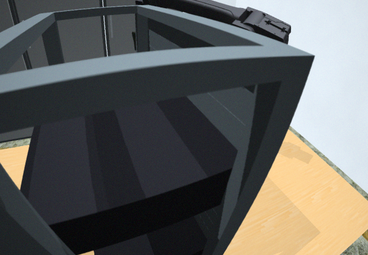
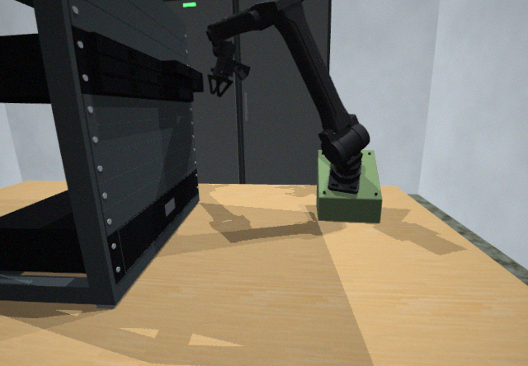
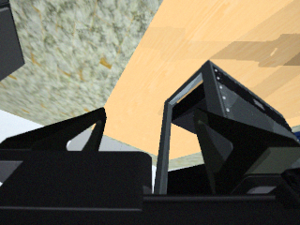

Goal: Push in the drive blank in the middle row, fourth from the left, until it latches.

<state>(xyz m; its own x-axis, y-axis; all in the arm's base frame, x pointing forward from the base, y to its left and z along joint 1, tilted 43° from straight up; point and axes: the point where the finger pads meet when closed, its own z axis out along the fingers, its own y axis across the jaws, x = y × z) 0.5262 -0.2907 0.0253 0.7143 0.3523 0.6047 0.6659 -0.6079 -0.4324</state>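
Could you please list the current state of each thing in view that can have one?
Black parallel gripper: open, holding nothing, apart from the rack.
Dark grey open-frame rack: upright on the wooden table.
Black protruding drive row: not being touched.
Black six-joint arm: raised on its green base block.

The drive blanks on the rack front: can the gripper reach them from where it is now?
Probably yes. The open, empty gripper hangs just beyond the protruding black band of the rack, with only free air between them.
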